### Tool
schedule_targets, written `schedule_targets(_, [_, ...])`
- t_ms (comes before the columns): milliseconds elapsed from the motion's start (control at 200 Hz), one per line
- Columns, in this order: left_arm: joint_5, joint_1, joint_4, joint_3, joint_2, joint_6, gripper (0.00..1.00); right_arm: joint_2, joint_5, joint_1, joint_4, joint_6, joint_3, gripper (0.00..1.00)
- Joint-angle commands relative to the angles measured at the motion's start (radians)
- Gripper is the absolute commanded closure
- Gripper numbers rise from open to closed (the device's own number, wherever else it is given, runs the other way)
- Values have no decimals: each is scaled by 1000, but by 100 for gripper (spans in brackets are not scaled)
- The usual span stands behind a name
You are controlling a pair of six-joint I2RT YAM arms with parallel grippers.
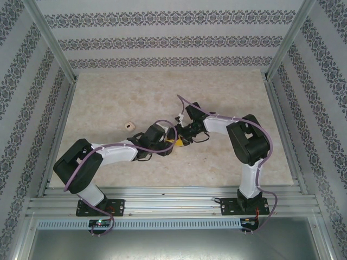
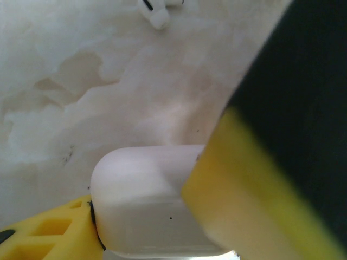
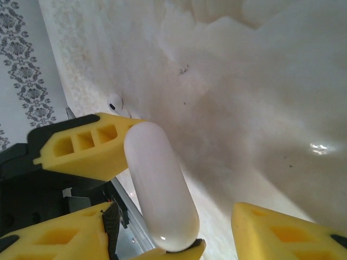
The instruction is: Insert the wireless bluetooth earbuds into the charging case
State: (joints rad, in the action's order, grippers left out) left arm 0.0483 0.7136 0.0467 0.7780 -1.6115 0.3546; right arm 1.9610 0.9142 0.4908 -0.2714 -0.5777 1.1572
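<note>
The charging case (image 3: pixel 160 184) is held up over the middle of the counter (image 3: pixel 244 81), clamped between the yellow fingers of the left gripper (image 2: pixel 146 189). The right gripper (image 3: pixel 171 216) is spread wide around the case. One earbud (image 3: pixel 115 102) lies on the counter just behind them.

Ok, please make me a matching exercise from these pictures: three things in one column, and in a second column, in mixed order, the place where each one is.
Things:
1. charging case
2. earbud
3. tan piece

Places:
a. alone on the table, well to the left of the case
b. clamped in the left gripper
c. loose on the table, just beyond the case

Pairs: 1-b, 2-c, 3-a.
</note>
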Motion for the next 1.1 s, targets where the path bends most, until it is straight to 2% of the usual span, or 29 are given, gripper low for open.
schedule_targets(0, [5,4,65,-16,25,-28,43,15,43,17,-50,48,25,46])
schedule_targets(75, [4,4,67,-17,26,-33,43,11,42,19,-66,62,23,54])
schedule_targets(195, [3,4,67,-17,30,-43,43,-7,27,19,-89,79,24,75])
schedule_targets(260, [3,4,67,-17,34,-46,41,-20,15,19,-97,91,26,83])
schedule_targets(480, [12,3,73,-28,84,-52,32,-74,-7,16,-91,108,30,89])
schedule_targets(615, [34,-4,81,-56,173,-63,14,-125,-32,7,-99,144,34,92])
schedule_targets(684, [76,-20,87,-78,247,-82,8,-162,-40,-1,-109,176,40,93])
schedule_targets(759, [174,-60,100,-109,336,-99,5,-210,-55,-3,-138,229,55,94])
schedule_targets(969, [661,-260,209,-167,516,-79,7,-343,-43,32,-248,411,121,95])
schedule_targets(1094, [838,-376,356,-210,586,3,13,-416,-18,62,-267,466,133,95])
